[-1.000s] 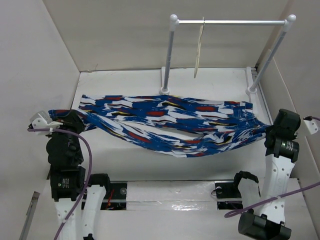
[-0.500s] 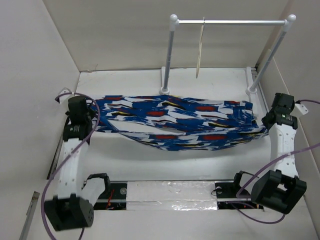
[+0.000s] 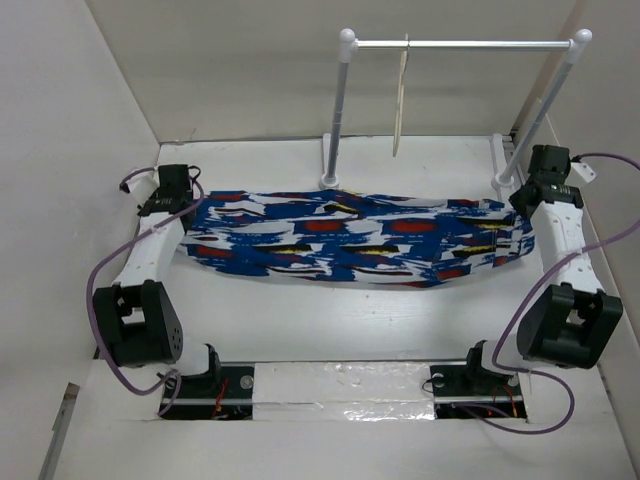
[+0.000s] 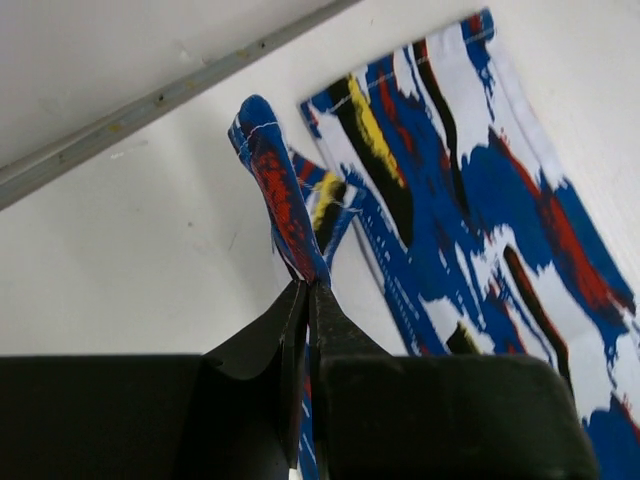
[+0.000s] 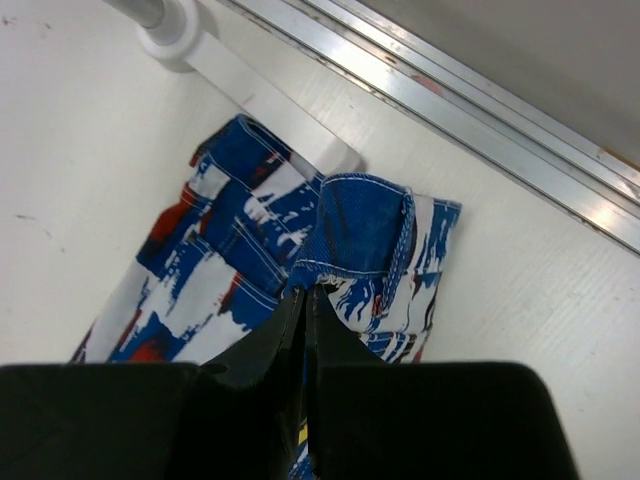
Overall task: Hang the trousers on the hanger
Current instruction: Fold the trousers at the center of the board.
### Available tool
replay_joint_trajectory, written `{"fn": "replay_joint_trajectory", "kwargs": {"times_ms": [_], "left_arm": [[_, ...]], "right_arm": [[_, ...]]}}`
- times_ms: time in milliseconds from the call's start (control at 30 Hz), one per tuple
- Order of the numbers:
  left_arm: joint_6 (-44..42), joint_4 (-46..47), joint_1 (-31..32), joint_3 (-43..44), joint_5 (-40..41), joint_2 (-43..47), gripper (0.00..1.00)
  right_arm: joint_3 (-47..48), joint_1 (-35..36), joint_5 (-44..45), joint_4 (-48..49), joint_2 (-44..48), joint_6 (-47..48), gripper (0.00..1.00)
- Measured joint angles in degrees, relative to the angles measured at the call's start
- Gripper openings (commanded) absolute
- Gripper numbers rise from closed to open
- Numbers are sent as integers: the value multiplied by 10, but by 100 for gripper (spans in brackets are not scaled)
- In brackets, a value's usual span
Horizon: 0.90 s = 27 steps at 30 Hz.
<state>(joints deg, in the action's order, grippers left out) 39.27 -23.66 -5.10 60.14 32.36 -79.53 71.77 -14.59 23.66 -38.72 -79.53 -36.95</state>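
Barely begun: both jaws clamp the trousers point(image 3: 350, 235) taut near the table's point(image 3: 330, 320) far edge; the hanger point(image 3: 400, 100) hangs bare.

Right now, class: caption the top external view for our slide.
Left claw and right claw hold the trousers stretched across the table, hanger on the rack behind.

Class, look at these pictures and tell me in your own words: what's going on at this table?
Two robot arms hold the trousers by opposite ends. The left pincer is shut on one end and the right pincer on the other, with the fabric spread across the table. The hanger hangs bare from the rack behind; the trousers are not yet on it.
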Motion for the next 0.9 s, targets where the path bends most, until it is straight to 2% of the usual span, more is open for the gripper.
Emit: {"fn": "replay_joint_trajectory", "kwargs": {"times_ms": [267,433,900], "left_arm": [[-6,-4,2,91,44,-55,0],[-17,-8,8,191,59,-139,0],[-68,-28,23,361,81,-338,0]], "right_arm": [[25,-2,-13,35,-48,2,5],[37,-4,-30,49,-81,1,5],[114,3,-52,85,-196,2,5]]}}
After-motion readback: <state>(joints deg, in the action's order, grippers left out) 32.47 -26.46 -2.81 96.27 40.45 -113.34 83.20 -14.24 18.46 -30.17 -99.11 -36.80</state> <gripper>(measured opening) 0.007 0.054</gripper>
